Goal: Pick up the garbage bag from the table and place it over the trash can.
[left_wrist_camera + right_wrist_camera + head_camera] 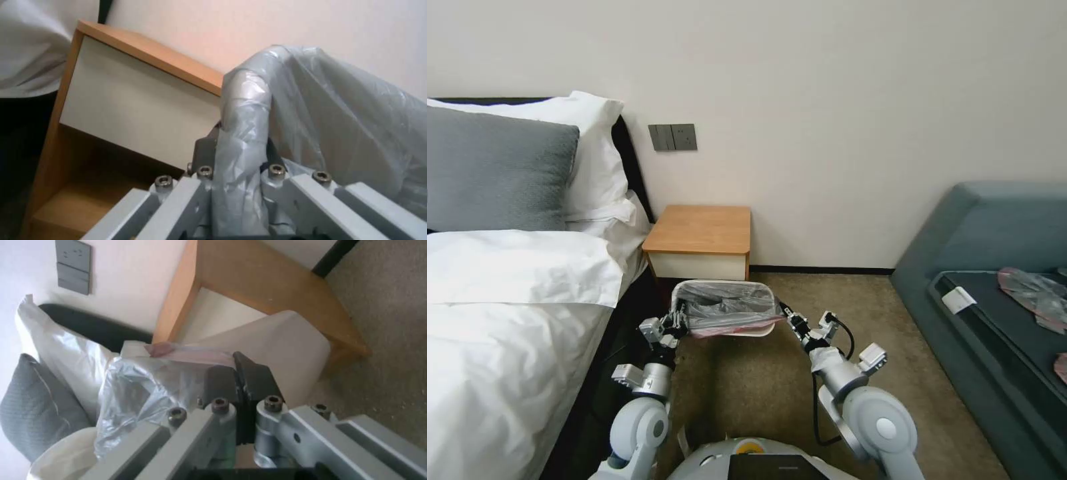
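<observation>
The trash can (pixel 746 333), a small cream bin, is held up off the carpet just in front of the table (pixel 700 230). The garbage bag (pixel 727 308), wrinkly translucent grey with pink edging, lies spread across the can's mouth. My left gripper (pixel 677 320) is at the can's left rim, shut on the bag's edge. In the left wrist view the film (pixel 311 116) runs up between the fingers (pixel 205 146). My right gripper (pixel 784 312) is at the right rim. In the right wrist view its dark pads (pixel 256 380) are pressed together beside the bag (pixel 146 383) and the can's wall (pixel 285 346).
A bed with white sheets (pixel 507 300) runs along the left, close to my left arm. A blue-grey sofa (pixel 994 227) on the right carries flatter plastic bags (pixel 1034 293). Open carpet (pixel 840 300) lies to the right of the can. The wall stands behind the table.
</observation>
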{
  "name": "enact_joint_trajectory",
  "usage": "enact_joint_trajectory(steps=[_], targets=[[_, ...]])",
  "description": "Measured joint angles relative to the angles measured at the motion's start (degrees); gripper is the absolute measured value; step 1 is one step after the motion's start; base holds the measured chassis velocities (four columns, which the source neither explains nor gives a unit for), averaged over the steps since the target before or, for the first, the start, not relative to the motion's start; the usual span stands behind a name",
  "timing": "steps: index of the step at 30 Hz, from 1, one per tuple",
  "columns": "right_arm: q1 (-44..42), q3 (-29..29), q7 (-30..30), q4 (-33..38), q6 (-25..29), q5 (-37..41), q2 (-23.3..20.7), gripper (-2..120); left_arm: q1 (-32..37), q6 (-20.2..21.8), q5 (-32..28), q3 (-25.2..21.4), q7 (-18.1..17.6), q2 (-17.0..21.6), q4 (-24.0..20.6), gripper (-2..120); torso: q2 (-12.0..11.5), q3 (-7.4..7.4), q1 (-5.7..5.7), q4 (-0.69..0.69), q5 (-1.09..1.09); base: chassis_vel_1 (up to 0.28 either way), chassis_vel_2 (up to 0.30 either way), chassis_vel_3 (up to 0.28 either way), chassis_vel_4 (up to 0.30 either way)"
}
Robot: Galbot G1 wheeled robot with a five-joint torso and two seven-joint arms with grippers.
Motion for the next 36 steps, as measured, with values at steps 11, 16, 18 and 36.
enact_joint_trajectory(steps=[11, 16, 18, 36], targets=[[-2.69, -0.32, 1.98, 2.03, -1.2, 0.69, -0.38, 0, -0.77, 0.23, -0.6, 0.47, -0.83, -0.16, -0.24, 3, 0.0, 0.0, 0.0, 0.0, 0.0, 0.0, 0.0, 0.0, 0.0], [-4.18, -0.58, 1.57, 2.39, -1.56, -1.89, -1.2, 0, -1.25, 0.45, -1.15, 0.53, -1.24, -0.27, -0.33, 3, 0.0, 0.0, 0.0, 0.0, 0.0, 0.0, 0.0, 0.0, 0.0], [-4.48, -0.54, 1.34, 2.21, -1.41, -2.54, -1.33, 0, -1.38, 0.52, -1.32, 0.54, -1.4, -0.28, -0.38, 3, 0.0, 0.0, 0.0, 0.0, 0.0, 0.0, 0.0, 0.0, 0.0], [-2.73, 0.88, -2.39, 3.1, -0.37, -3.25, -1.36, 23, -0.12, -0.12, 2.13, 0.2, -0.1, 0.38, 0.97, 3, 0.0, 0.0, 0.0, -0.01, 0.0, 0.0, 0.0, 0.0, 0.0]])
